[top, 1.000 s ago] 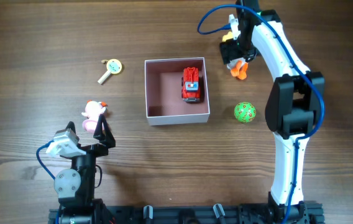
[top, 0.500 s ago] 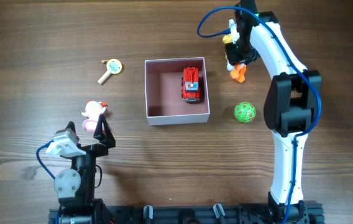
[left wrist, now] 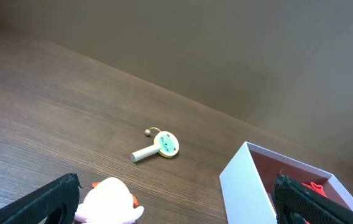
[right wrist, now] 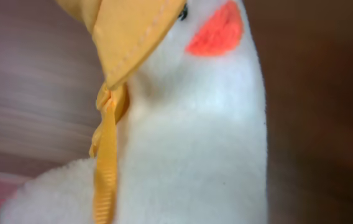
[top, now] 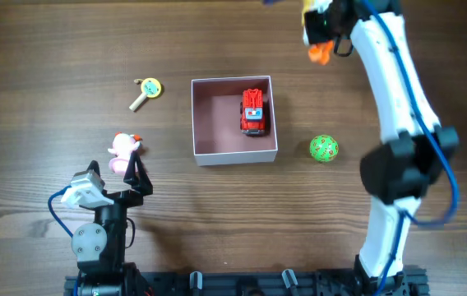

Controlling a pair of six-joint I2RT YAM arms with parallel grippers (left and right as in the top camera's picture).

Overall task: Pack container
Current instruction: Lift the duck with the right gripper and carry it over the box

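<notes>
Overhead: container (top: 217, 123) sits mid-desk (top: 53, 49), red truck (top: 252, 111) inside by its right wall. Green ball (top: 324, 149) lies near its right side, lollipop toy (top: 145, 90) off to the left. Right fingers (top: 330, 33) at the top edge, closed on a white plush (top: 318, 51). Right wrist view shows only that plush close up: yellow hat, orange beak, fingers hidden. Left fingers (top: 137, 178) spread wide, holding nothing, pink plush (top: 122, 148) just ahead. Left wrist view catches the container's far left corner.

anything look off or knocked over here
Nothing stands out. The red truck sits inside the container, the green ball and pink toy lie outside it, and the right gripper holds a white plush.
</notes>
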